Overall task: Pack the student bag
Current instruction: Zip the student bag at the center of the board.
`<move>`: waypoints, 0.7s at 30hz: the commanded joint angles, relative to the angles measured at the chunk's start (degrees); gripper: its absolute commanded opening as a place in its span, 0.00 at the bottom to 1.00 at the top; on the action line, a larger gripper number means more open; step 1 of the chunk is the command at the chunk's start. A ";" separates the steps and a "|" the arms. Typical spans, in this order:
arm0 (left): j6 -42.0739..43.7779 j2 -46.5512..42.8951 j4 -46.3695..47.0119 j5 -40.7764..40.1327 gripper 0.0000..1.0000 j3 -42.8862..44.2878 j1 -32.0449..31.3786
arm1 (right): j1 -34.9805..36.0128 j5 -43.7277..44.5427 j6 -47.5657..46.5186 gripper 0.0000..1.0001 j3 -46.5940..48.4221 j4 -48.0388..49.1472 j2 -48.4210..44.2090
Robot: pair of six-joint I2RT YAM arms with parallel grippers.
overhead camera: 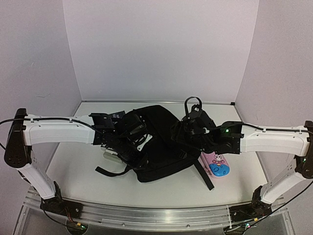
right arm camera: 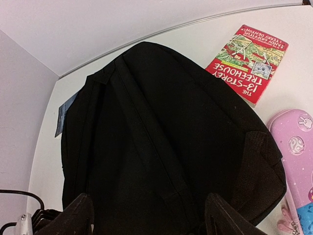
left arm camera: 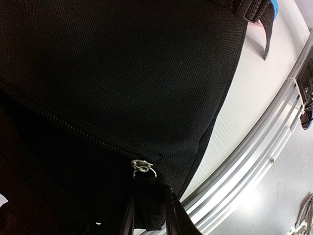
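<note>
I am seeing the student bag (overhead camera: 156, 147) filling the middle of the worktop (overhead camera: 78, 178), with both arms crowding above it. On the right, the pink pencil case (overhead camera: 218, 165) and a red paperback (right arm camera: 249, 61) are lying just beside the bag, narrowing that side. A loose strap (overhead camera: 110, 171) is trailing across the left front. The near strip and left edge are lying open.

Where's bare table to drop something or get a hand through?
Free: the table front-left, between the backpack and the rail; the front-right corner past the pencil case. Crowded: right of the backpack, where pencil case and book lie close beside it.
</note>
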 commanded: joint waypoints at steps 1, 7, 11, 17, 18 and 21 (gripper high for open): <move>0.79 1.08 -1.49 -3.81 0.19 3.39 -1.07 | 0.13 0.51 0.55 0.74 -0.60 -0.15 -0.34; 0.64 0.72 -0.76 -4.70 0.03 3.44 -1.49 | 0.14 0.15 0.14 0.74 -1.04 -0.15 -0.44; -0.01 -1.01 0.11 -5.24 0.00 3.09 -1.48 | 0.29 -1.96 -4.20 0.73 -1.42 0.84 -0.83; -1.40 -4.25 0.98 -7.30 0.00 3.06 -1.44 | 2.08 -10.86 -15.09 0.72 -5.49 8.02 -1.77; -1.57 -4.34 0.89 -7.27 0.00 3.23 -1.41 | 3.05 -11.98 -16.80 0.72 -6.06 9.36 -1.68; -2.27 -4.43 0.89 -6.90 0.00 3.77 -1.36 | 6.07 -13.46 -20.00 0.72 -6.93 12.89 -0.55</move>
